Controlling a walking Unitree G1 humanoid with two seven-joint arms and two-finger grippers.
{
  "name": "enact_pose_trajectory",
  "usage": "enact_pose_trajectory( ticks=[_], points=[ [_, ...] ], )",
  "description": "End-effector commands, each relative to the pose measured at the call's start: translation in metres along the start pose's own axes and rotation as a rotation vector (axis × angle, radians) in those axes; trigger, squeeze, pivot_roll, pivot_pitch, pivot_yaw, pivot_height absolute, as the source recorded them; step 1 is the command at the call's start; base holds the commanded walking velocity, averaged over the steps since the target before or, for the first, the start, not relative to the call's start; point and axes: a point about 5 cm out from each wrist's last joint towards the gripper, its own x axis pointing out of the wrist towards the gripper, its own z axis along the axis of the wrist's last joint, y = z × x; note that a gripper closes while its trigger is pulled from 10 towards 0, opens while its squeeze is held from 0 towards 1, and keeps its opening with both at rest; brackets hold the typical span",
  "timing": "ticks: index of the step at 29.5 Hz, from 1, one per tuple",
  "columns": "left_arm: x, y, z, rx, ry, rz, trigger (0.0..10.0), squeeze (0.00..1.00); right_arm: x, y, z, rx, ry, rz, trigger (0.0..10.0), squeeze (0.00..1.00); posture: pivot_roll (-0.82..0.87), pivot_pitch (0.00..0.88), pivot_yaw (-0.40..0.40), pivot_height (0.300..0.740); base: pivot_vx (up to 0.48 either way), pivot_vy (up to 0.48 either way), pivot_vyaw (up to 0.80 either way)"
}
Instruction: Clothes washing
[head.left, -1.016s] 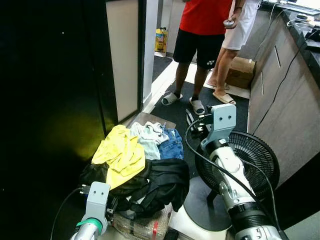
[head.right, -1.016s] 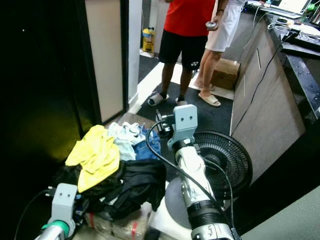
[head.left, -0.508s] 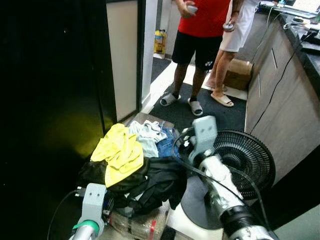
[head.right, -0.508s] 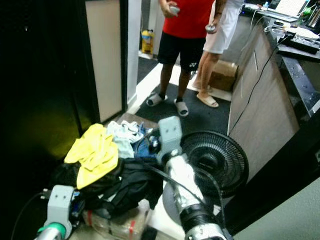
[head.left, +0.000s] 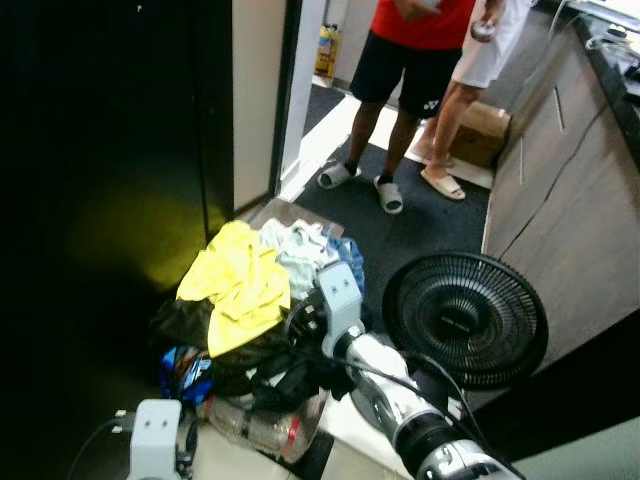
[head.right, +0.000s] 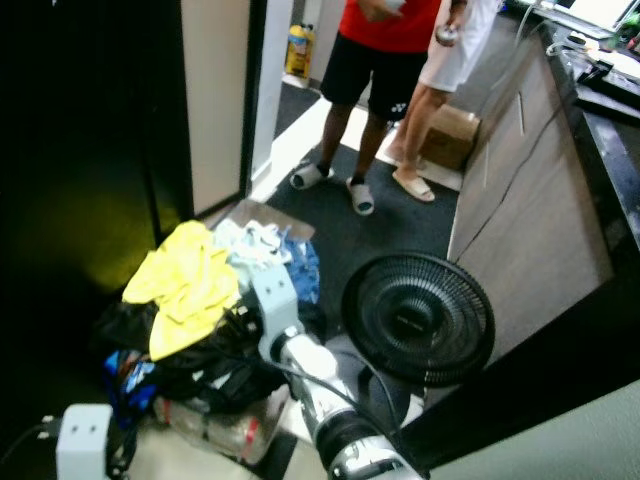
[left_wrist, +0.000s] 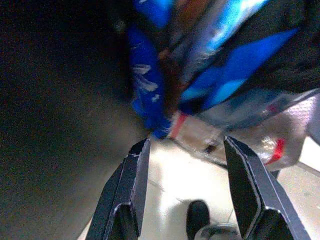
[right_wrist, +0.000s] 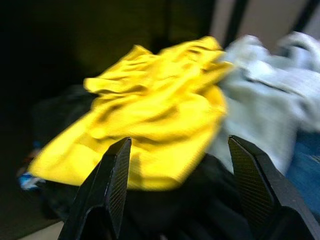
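A heap of clothes lies on the floor: a yellow garment (head.left: 235, 285) on top, a pale blue-white one (head.left: 300, 250), jeans (head.left: 350, 258) behind, and black fabric (head.left: 270, 365) underneath. My right gripper (right_wrist: 177, 145) is open, low over the heap, its fingers pointing at the yellow garment (right_wrist: 155, 115) with black fabric just under them. Nothing is between its fingers. My left gripper (left_wrist: 186, 145) is open near the floor. It faces a blue printed item (left_wrist: 150, 85) and a clear plastic package (left_wrist: 240, 120) at the foot of the heap.
A black floor fan (head.left: 465, 320) stands right of the heap, close to my right arm. Two people (head.left: 415, 60) stand on the dark mat beyond, near a cardboard box (head.left: 485, 125). A counter wall (head.left: 560, 200) runs along the right; a dark cabinet (head.left: 100, 150) is on the left.
My right arm has swung down and left, from beside the fan onto the clothes heap. The left arm has sunk lower. The camera has tilted, and the people have stepped slightly.
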Motion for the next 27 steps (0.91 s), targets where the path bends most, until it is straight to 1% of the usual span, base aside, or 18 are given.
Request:
enact_pose_trajectory(
  ticks=[1, 2, 4, 5, 6, 7, 9, 14, 15, 17, 18, 19, 20, 24, 27],
  points=[
    [-0.005, -0.002, -0.006, -0.017, 0.027, 0.006, 10.0, 0.0, 0.001, 0.009, -0.007, 0.034, 0.021, 0.021, 10.0, 0.0, 0.28, 0.169, -0.142, 0.74, 0.0, 0.0, 0.0],
    [-0.008, -0.001, -0.007, -0.019, 0.025, 0.014, 10.0, 0.0, 0.003, 0.009, -0.006, 0.025, 0.025, 0.014, 10.0, 0.0, 0.29, 0.183, -0.153, 0.74, 0.0, 0.0, 0.0],
    [-0.012, 0.0, -0.007, -0.025, 0.023, 0.026, 10.0, 0.0, 0.008, 0.003, 0.0, -0.009, 0.037, -0.035, 10.0, 0.0, 0.3, 0.191, -0.157, 0.74, 0.0, 0.0, 0.0],
    [-0.012, 0.0, -0.007, -0.025, 0.023, 0.026, 10.0, 0.0, 0.008, 0.003, 0.0, -0.009, 0.037, -0.035, 10.0, 0.0, 0.3, 0.191, -0.157, 0.74, 0.0, 0.0, 0.0],
    [-0.014, 0.0, -0.007, -0.026, 0.022, 0.029, 10.0, 0.0, 0.009, -0.001, 0.003, -0.012, 0.041, -0.058, 10.0, 0.0, 0.31, 0.198, -0.159, 0.74, 0.0, 0.0, 0.0],
    [-0.017, 0.0, -0.006, -0.027, 0.023, 0.032, 10.0, 0.0, 0.01, -0.005, 0.006, 0.001, 0.044, -0.074, 10.0, 0.0, 0.31, 0.205, -0.158, 0.74, 0.0, 0.0, 0.0],
    [-0.018, 0.001, -0.006, -0.026, 0.023, 0.033, 10.0, 0.0, 0.011, -0.007, 0.008, 0.012, 0.045, -0.082, 10.0, 0.0, 0.31, 0.211, -0.158, 0.74, 0.0, 0.0, 0.0],
    [-0.023, 0.004, -0.006, -0.019, 0.027, 0.041, 10.0, 0.0, 0.012, -0.009, 0.009, 0.037, 0.062, -0.088, 10.0, 0.0, 0.33, 0.233, -0.153, 0.74, 0.0, 0.0, 0.0],
    [-0.028, 0.008, -0.007, -0.012, 0.034, 0.048, 10.0, 0.0, 0.017, -0.004, 0.013, 0.045, 0.061, -0.062, 10.0, 0.0, 0.33, 0.239, -0.153, 0.74, 0.0, 0.0, 0.0],
    [-0.029, 0.008, -0.007, -0.01, 0.035, 0.049, 10.0, 0.0, 0.018, -0.003, 0.014, 0.046, 0.058, -0.055, 10.0, 0.0, 0.34, 0.243, -0.154, 0.74, 0.0, 0.0, 0.0],
    [-0.03, 0.009, -0.008, -0.01, 0.037, 0.052, 10.0, 0.0, 0.02, 0.0, 0.016, 0.047, 0.056, -0.038, 10.0, 0.0, 0.34, 0.247, -0.156, 0.74, 0.0, 0.0, 0.0],
    [-0.033, 0.01, -0.008, -0.009, 0.04, 0.059, 10.0, 0.0, 0.023, 0.01, 0.016, 0.04, 0.067, -0.005, 10.0, 0.0, 0.36, 0.252, -0.159, 0.74, 0.0, 0.0, 0.0],
    [-0.033, 0.01, -0.008, -0.009, 0.04, 0.059, 10.0, 0.0, 0.023, 0.01, 0.016, 0.04, 0.067, -0.005, 10.0, 0.0, 0.36, 0.252, -0.159, 0.74, 0.0, 0.0, 0.0],
    [-0.042, 0.012, -0.01, -0.013, 0.049, 0.081, 10.0, 0.0, 0.025, 0.022, 0.011, 0.041, 0.093, 0.025, 10.0, 0.0, 0.38, 0.256, -0.169, 0.74, 0.0, 0.0, 0.0],
    [-0.046, 0.014, -0.011, -0.016, 0.055, 0.093, 10.0, 0.0, 0.027, 0.027, 0.013, 0.039, 0.084, 0.046, 10.0, 0.0, 0.4, 0.253, -0.174, 0.74, 0.0, 0.0, 0.0]
  ],
)
